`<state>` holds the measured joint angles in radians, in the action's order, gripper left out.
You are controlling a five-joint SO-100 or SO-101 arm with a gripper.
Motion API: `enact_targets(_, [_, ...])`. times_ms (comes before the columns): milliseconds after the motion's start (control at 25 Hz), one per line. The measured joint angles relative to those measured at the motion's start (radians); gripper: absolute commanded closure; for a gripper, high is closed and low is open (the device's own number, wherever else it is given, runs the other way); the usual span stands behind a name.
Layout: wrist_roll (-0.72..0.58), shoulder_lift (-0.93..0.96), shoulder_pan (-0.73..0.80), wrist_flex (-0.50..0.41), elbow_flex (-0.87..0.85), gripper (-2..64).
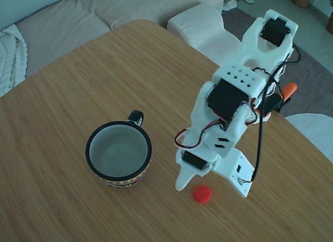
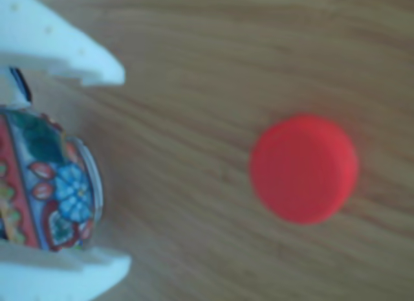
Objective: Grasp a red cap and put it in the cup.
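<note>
Red cap: the cap [image 1: 202,193] lies flat on the wooden counter [image 1: 62,86], its round face turned up; as a disc it has no long axis in either view. In the other view the cap [image 2: 303,169] is a blurred red circle right of centre, apart from both white fingers.
Cap's place: in the fixed view it sits near the bottom edge, to the right of the cup and well apart from it, just below the end effector's tips.
Cup: the cup [image 1: 118,152] stands upright with its mouth open to the camera, black rim, pale inside with nothing in it, handle pointing toward the far side of the counter. In the other view a patterned slice of the cup [image 2: 48,184] with a blue flower shows at the left edge, between the two fingers.
End effector: the end effector [image 1: 210,186] is spread, its two white fingers apart and pinching nothing; the cap rests on the counter just beside the gap, touching neither finger as far as can be seen.
Arm: the white arm [image 1: 244,80] reaches in from the upper right.
Background: a pale sofa [image 1: 78,18] stands behind the counter.
</note>
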<state>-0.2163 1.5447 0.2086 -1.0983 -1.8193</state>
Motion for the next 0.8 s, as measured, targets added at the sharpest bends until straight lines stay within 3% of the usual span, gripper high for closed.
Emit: enact_targets(800, [-0.009, 0.0, 0.069, -0.015, 0.115, 30.2])
